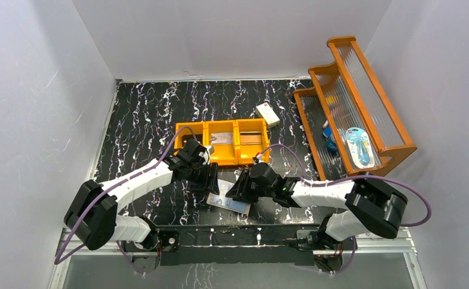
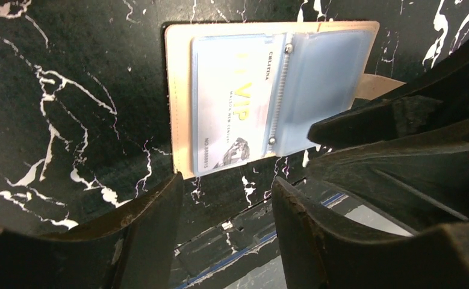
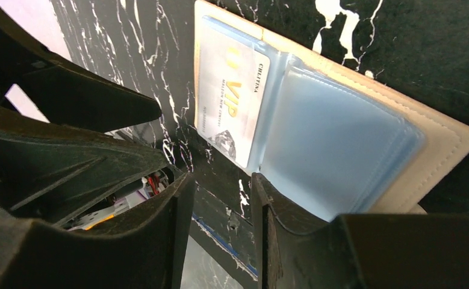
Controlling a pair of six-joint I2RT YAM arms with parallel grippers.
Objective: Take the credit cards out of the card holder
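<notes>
I see the peach-pink bifold card holder (image 1: pixel 228 202) lying open on the black marble-patterned table (image 1: pixel 141 114), at lower centre of the top view, between both arms. A white card with gold VIP lettering (image 2: pixel 232 102) sits in the pale blue pocket on the left of the left wrist view. The left gripper (image 2: pixel 227 180) has its fingers apart and empty, just beside the holder's edge. The right gripper (image 3: pixel 223 176) has its fingers narrowly apart, also empty.

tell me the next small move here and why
Probably lower the right end effector onto the seemingly empty half of the holder to pin it. The holder lies open and flat, the VIP card sits fully inside the other pocket, and the left end effector hovers open and empty too. Pinning should stop the holder sliding when the card is pulled.
</notes>
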